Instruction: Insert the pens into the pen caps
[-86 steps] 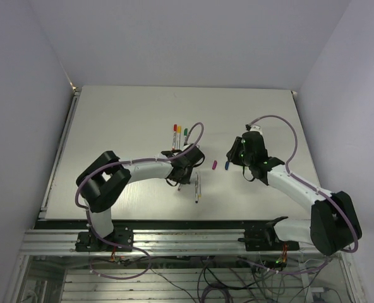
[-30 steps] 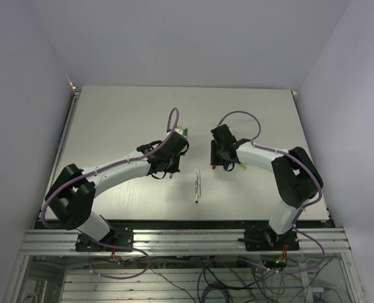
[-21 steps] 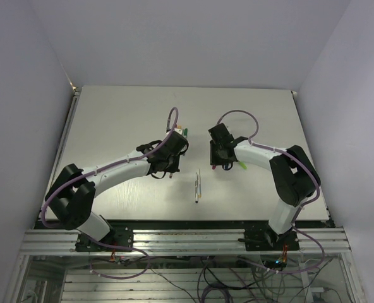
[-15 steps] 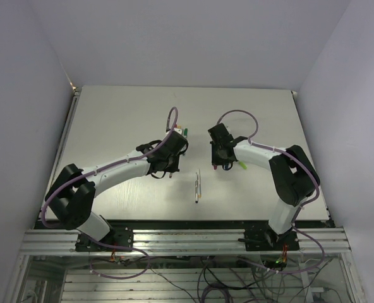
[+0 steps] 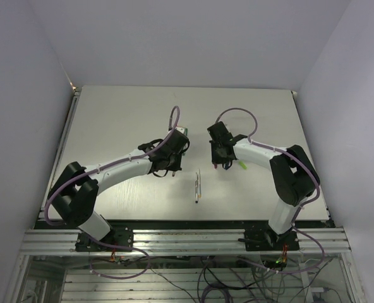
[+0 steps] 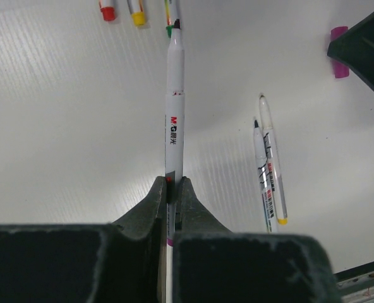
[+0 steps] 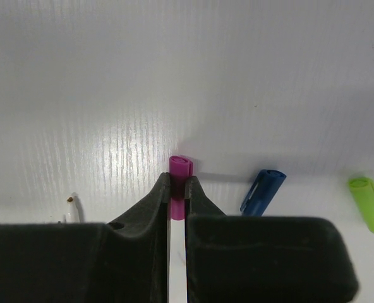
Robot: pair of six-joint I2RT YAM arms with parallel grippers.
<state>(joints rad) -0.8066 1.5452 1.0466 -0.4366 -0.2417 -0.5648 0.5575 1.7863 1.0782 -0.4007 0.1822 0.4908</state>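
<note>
My left gripper [image 6: 172, 184] is shut on a white pen [image 6: 175, 107] near its purple rear end. The pen's dark tip points at the green capped pen [image 6: 171, 17]. My right gripper [image 7: 177, 183] is shut on the purple pen cap [image 7: 180, 166], which lies on the table [image 5: 124, 120]. That same cap [image 6: 338, 50] shows at the upper right of the left wrist view, beside the right gripper's dark finger. A blue cap [image 7: 263, 189] and a light green cap [image 7: 367, 204] lie loose to the right of the purple one. Two uncapped pens [image 5: 198, 186] lie side by side between the arms.
Capped pens with red [image 6: 107, 9] and yellow [image 6: 136, 11] caps lie next to the green one at the back. Both arms reach in over the table's middle. The table's metal rail [image 5: 174, 240] runs along the near edge.
The right gripper's fingers have closed onto the purple cap. The left gripper still holds its pen and has shifted slightly towards the back.
</note>
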